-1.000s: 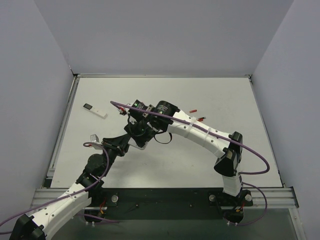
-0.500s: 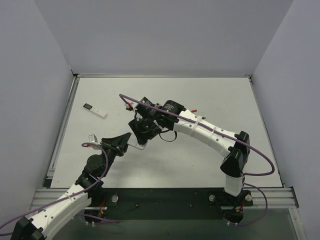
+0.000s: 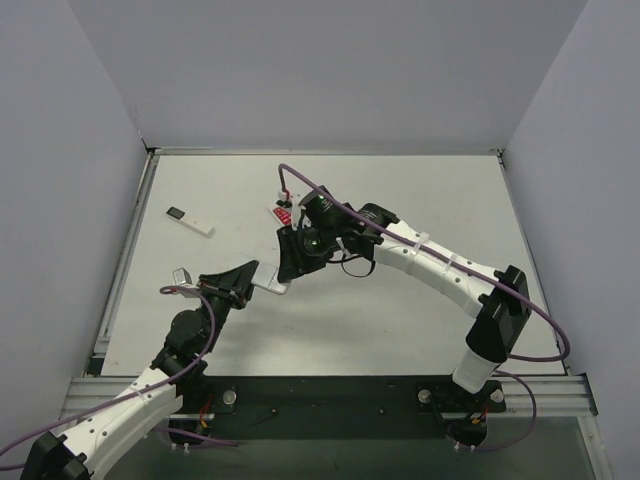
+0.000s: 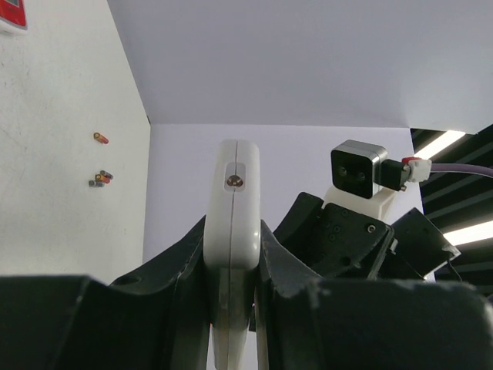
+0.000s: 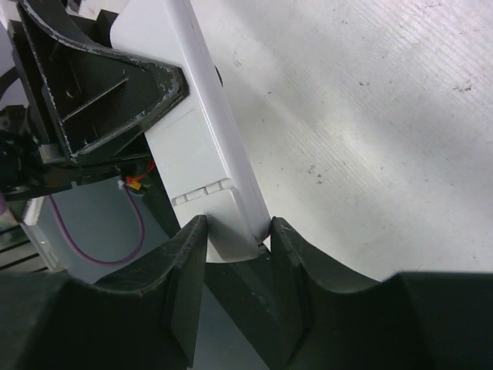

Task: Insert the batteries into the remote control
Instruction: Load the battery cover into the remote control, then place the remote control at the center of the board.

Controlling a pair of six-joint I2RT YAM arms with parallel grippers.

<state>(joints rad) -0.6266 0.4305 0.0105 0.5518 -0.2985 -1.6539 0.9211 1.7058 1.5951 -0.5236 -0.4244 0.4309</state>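
Grey walls box in a pale, scuffed tabletop (image 3: 400, 330). Nearest the bases, the left end effector (image 4: 231, 258) is clamped on the remote (image 4: 231, 193). It holds the remote edge-on and clear of the tabletop, one finger on each broad face. Just beyond, the right end effector (image 5: 239, 227) straddles the remote's free end. Its fingers seem pressed to both sides, beside a ribbed seam that I take for the battery cover. Farther out lie a slim remote (image 3: 190, 222) and a red remote (image 3: 283, 213). A few loose cells (image 4: 99, 179) sit well apart, red and grey as far as I can tell. I can make out no blue batteries.

The remote looks light, stiff and smooth, so it may twist or slip in a narrow pinch. A hold across the flat faces near mid-body should be safest, leaving the cover end free. The cover is probably thin and better slid than pried.
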